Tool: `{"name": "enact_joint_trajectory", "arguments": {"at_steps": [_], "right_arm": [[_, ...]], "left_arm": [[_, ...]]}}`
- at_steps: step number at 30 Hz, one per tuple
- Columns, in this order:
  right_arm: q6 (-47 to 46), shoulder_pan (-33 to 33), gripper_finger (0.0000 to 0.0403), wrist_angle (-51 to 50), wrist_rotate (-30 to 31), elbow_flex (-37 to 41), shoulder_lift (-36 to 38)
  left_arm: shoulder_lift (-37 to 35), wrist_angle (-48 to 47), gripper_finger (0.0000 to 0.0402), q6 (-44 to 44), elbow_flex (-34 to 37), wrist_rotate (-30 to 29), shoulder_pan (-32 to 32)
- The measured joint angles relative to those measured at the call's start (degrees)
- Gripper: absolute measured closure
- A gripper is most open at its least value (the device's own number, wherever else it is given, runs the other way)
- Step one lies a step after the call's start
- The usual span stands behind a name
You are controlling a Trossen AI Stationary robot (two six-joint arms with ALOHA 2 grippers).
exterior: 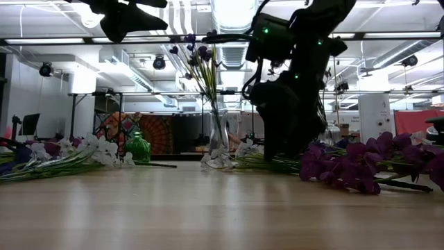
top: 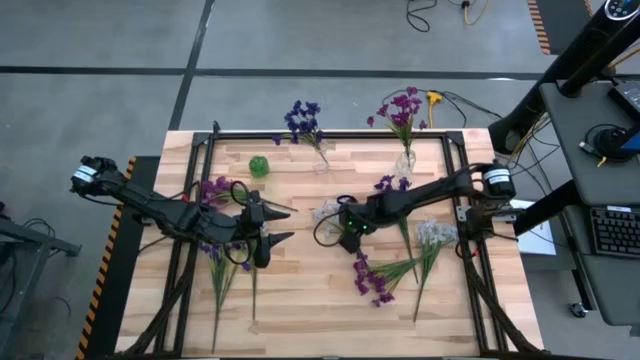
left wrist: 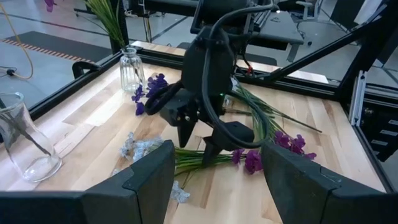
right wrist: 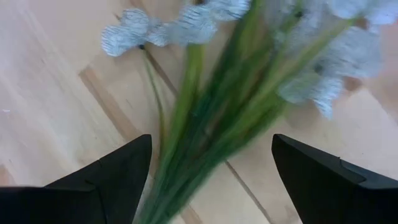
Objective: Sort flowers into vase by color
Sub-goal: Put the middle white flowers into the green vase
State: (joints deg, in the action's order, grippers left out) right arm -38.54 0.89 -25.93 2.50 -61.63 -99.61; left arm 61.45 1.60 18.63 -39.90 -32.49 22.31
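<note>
No text, label, brand, number or sign can be read in any view. The screens and papers beside the bench, and the room behind it, show nothing legible.

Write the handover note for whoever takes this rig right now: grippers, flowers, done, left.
Right gripper: open, low over a pale sprig at table centre, holding nothing.
Left gripper: open, empty, raised left of centre.
Done: dark blue-violet flowers stand in one rear vase; magenta flowers in the other rear vase.
Left: loose magenta sprigs front right, whitish sprigs on the right, mixed sprigs under the left arm. Green vase has no flowers.
</note>
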Motion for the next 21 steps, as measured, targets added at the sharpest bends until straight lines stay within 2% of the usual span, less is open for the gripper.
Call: {"name": "enact_joint_trajectory", "arguments": {"at_steps": [6,10,21], "right_arm": [[0.09,0.94,0.0085,2.19,0.5,0.02,0.01],[0.13,1.11,0.0105,3.82,0.52,0.02,-0.67],[0.9,1.27,0.0159,5.53,2.55,-0.15,-3.89]], "left_arm": [[0.84,0.15,0.0182,0.4,0.0,-1.66,0.0],[2.11,0.11,0.0182,1.79,0.0,-4.34,0.0],[5.76,3.03,0.0182,2.93,-0.02,-4.55,-0.02]]}}
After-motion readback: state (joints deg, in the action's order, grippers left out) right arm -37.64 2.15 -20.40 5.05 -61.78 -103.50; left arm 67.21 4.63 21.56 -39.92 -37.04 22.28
